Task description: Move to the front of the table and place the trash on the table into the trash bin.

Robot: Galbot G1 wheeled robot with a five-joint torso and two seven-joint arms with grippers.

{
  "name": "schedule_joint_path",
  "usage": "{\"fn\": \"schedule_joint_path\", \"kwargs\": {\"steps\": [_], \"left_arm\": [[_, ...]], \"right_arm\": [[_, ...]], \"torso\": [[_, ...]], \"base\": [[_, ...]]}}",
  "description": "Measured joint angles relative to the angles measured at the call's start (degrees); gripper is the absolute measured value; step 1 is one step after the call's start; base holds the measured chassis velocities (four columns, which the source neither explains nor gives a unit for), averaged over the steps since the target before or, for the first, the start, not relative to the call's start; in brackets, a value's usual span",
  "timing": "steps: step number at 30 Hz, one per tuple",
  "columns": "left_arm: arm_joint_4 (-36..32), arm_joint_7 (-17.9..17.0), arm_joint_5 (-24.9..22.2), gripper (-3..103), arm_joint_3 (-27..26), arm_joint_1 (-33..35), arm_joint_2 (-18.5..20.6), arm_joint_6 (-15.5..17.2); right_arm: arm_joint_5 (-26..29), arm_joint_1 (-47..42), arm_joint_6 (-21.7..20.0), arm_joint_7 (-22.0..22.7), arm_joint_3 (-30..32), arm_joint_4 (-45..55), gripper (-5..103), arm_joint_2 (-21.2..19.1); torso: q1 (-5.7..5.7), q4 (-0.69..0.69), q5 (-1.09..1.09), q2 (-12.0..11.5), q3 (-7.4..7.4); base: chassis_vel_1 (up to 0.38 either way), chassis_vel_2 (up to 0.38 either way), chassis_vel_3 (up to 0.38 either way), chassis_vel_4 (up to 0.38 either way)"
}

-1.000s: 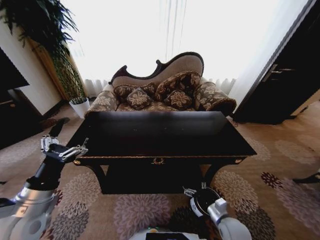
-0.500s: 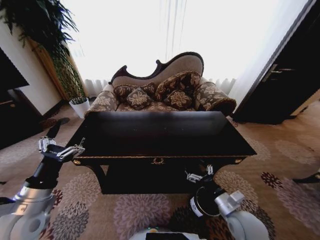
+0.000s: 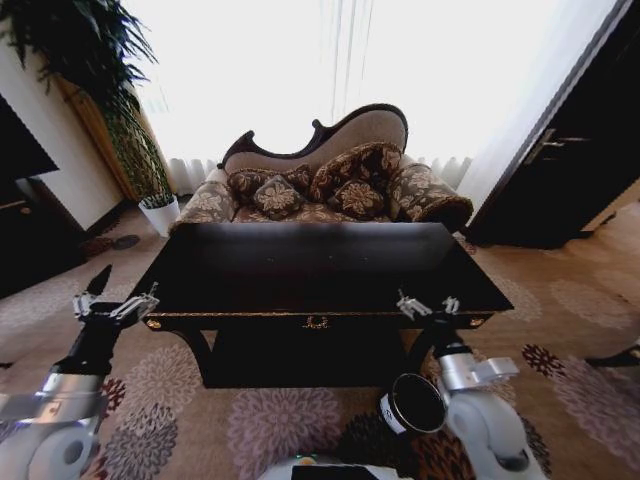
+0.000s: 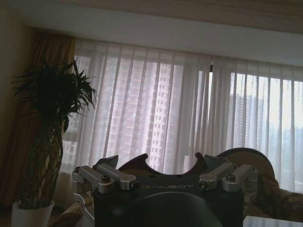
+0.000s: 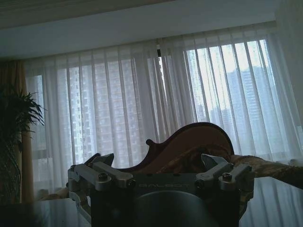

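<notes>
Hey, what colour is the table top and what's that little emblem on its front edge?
Glossy black table, gold emblem; clearest in the head view.

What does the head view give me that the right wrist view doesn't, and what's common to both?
Head view but not right wrist view: the trash bin on the carpet beside the right arm, the table's front edge with its gold emblem, and the left gripper raised off the table's left corner. Right wrist view but not head view: the ceiling above the curtains. Shared: the right gripper, open at the table's front edge, the sofa, sheer curtains, and potted plant.
</notes>
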Motion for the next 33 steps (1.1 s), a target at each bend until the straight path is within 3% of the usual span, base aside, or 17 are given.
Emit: {"fn": "schedule_joint_path", "kwargs": {"steps": [6,20,33], "left_arm": [[4.12,-6.13,-5.36,100,-1.06,-1.12,0.61,4.15],[6.60,3.01,-4.54,100,-5.42,-1.78,2.09,1.95],[6.14,4.80,-3.90,100,-4.70,-1.47,1.49,1.16]], "right_arm": [[-0.36,0.16,0.35,-0.36,0.43,0.08,100,0.52],[-4.57,-1.46,3.42,-3.31,-1.42,0.55,100,3.14],[-2.49,-1.98,3.89,-4.55,0.46,1.10,100,3.03]], "torso": [[0.00,0.01,-0.02,0.00,0.00],[0.00,0.00,-0.01,0.00,0.00],[0.01,0.00,-0.01,0.00,0.00]], "base": [[0.000,0.000,0.000,0.000],[0.000,0.000,0.000,0.000],[0.000,0.000,0.000,0.000]]}}
